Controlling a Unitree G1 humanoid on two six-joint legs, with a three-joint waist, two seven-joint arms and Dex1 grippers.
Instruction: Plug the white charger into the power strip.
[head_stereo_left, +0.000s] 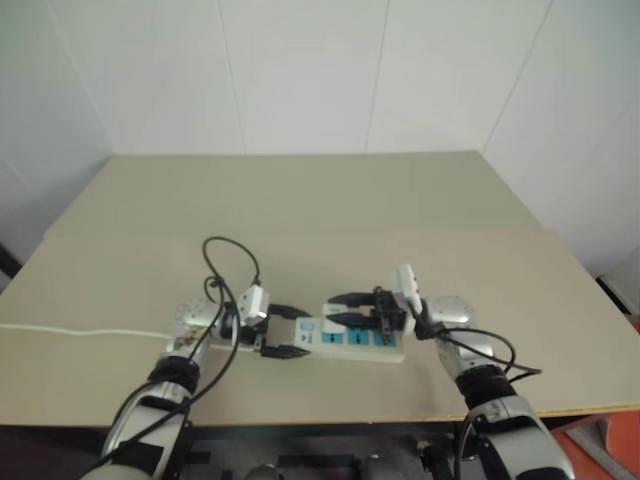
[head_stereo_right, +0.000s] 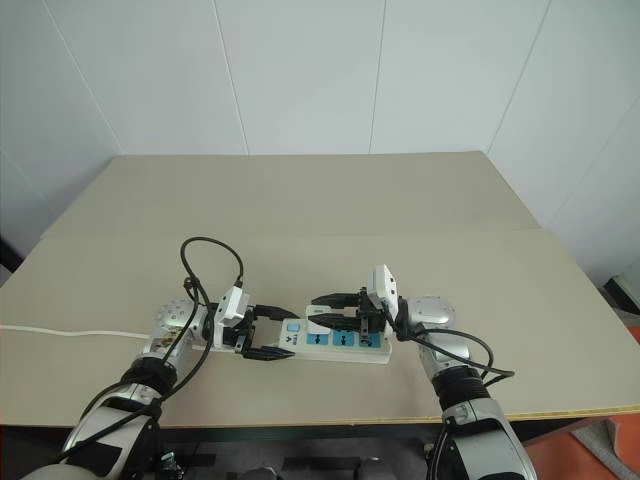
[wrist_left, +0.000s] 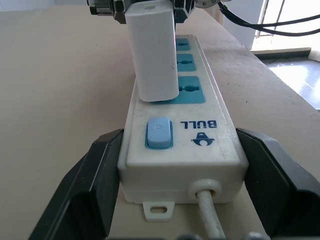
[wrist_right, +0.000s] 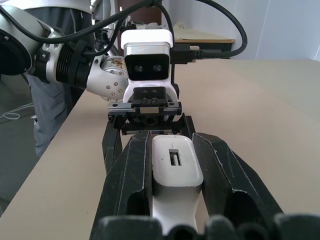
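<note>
The power strip (head_stereo_left: 365, 342) lies on the table, a long white bar with blue sockets and a blue switch (wrist_left: 158, 133) at its cord end. My left gripper (head_stereo_left: 300, 333) is shut on that end, one finger (wrist_left: 102, 170) on each long side. The white charger (wrist_left: 156, 55) stands upright on the strip, its lower end meeting the blue socket (wrist_left: 192, 90) nearest the switch. My right gripper (head_stereo_left: 338, 309) reaches in from the other side, shut on the charger (wrist_right: 175, 167). I cannot tell how deep the prongs sit.
The strip's white cord (head_stereo_left: 80, 333) runs left across the beige table (head_stereo_left: 300, 200). A black cable loop (head_stereo_left: 232, 252) rises from my left wrist. The table's front edge lies just below both arms, and white walls stand behind.
</note>
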